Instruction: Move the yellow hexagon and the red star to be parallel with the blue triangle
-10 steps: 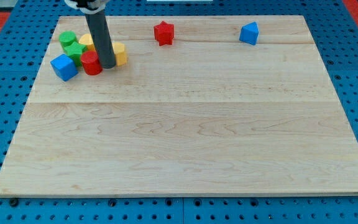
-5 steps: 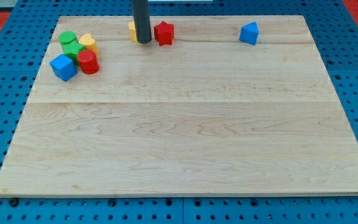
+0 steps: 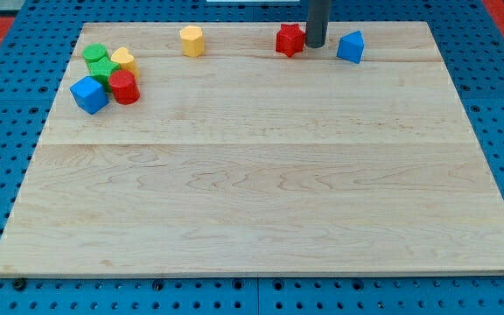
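Note:
The yellow hexagon [image 3: 192, 40] sits near the view's top, left of centre. The red star [image 3: 290, 40] sits further right along the same top row. The blue triangle [image 3: 350, 46] is at the top right. My tip [image 3: 315, 45] is down on the board between the red star and the blue triangle, touching or almost touching the star's right side. The dark rod rises from it out of the view's top.
A cluster at the top left holds two green blocks [image 3: 101, 62], a yellow block [image 3: 123, 59], a red cylinder [image 3: 124, 87] and a blue cube [image 3: 88, 94]. The wooden board [image 3: 252, 175] lies on a blue pegboard.
The yellow hexagon moved from the left cluster up to the top row. The red star then moved right toward the blue triangle. My tip travelled right and now stands right of the star.

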`<action>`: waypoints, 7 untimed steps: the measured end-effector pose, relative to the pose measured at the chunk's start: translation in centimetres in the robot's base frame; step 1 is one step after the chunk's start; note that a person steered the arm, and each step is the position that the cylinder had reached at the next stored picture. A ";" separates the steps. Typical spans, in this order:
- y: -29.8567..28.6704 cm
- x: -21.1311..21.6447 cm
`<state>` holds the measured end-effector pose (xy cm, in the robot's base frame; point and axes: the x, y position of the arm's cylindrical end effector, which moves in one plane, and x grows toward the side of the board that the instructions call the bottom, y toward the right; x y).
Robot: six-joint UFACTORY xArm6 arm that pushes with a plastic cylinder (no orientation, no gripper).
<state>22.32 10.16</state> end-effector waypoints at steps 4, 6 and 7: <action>-2.4 -3.2; -14.9 -2.8; -17.0 -3.0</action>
